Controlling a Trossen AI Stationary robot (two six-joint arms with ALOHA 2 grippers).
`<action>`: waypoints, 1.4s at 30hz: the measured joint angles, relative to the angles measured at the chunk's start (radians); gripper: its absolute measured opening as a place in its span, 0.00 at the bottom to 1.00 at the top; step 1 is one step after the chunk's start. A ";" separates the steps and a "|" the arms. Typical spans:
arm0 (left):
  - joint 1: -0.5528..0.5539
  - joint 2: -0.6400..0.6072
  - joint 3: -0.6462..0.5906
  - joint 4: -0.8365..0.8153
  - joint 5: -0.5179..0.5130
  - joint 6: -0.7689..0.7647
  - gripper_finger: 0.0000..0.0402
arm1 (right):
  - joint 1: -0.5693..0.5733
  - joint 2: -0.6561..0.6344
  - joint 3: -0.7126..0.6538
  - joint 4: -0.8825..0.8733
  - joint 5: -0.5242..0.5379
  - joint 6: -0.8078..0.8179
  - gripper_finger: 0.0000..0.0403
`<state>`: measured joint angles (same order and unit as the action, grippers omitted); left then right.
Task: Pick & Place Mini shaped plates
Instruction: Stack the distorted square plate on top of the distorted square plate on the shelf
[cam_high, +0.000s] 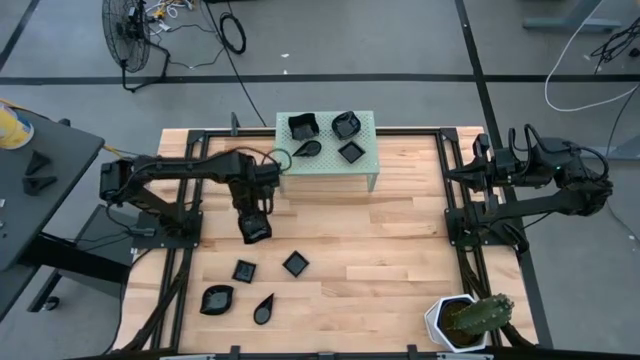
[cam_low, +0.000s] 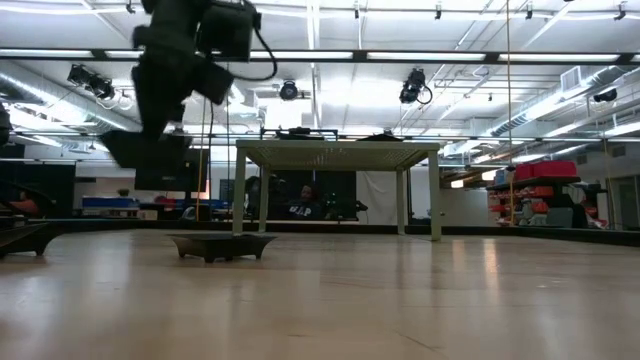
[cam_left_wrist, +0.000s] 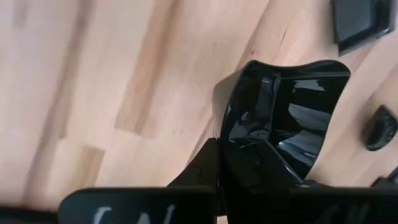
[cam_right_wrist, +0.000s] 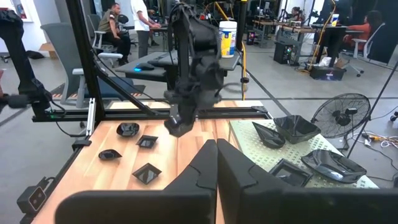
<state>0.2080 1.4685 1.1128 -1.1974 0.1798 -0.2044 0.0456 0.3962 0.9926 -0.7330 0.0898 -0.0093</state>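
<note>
Black glossy mini plate (cam_high: 256, 228) clamped in the left gripper (cam_high: 254, 230), held above the left part of the tabletop (cam_high: 400, 250).

Its fingers are closed on the dish's rim, the plate clear of the wood in the low view. Four more mini plates (cam_high: 255, 283) lie near the front-left part of the tabletop; another four (cam_high: 325, 135) sit on the pale green perforated stand (cam_high: 363, 166) at the back edge. At the right edge the right gripper (cam_right_wrist: 216, 163) waits, fingers pressed together and empty. A cactus pot (cam_high: 462, 319) stands at the front-right corner.
</note>
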 joint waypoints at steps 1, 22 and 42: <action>0.010 0.000 0.032 -0.027 -0.007 -0.012 0.01 | 0.000 0.000 0.000 0.000 0.000 0.000 0.01; 0.263 -0.002 0.522 0.142 -0.291 -0.620 0.01 | 0.000 0.000 0.000 0.000 0.000 0.000 0.01; 0.356 0.160 0.522 0.513 -0.235 -0.944 0.01 | 0.000 0.000 0.000 0.000 0.000 0.000 0.01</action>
<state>0.5637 1.6288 1.6352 -0.6842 -0.0555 -1.1482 0.0456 0.3962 0.9928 -0.7330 0.0895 -0.0093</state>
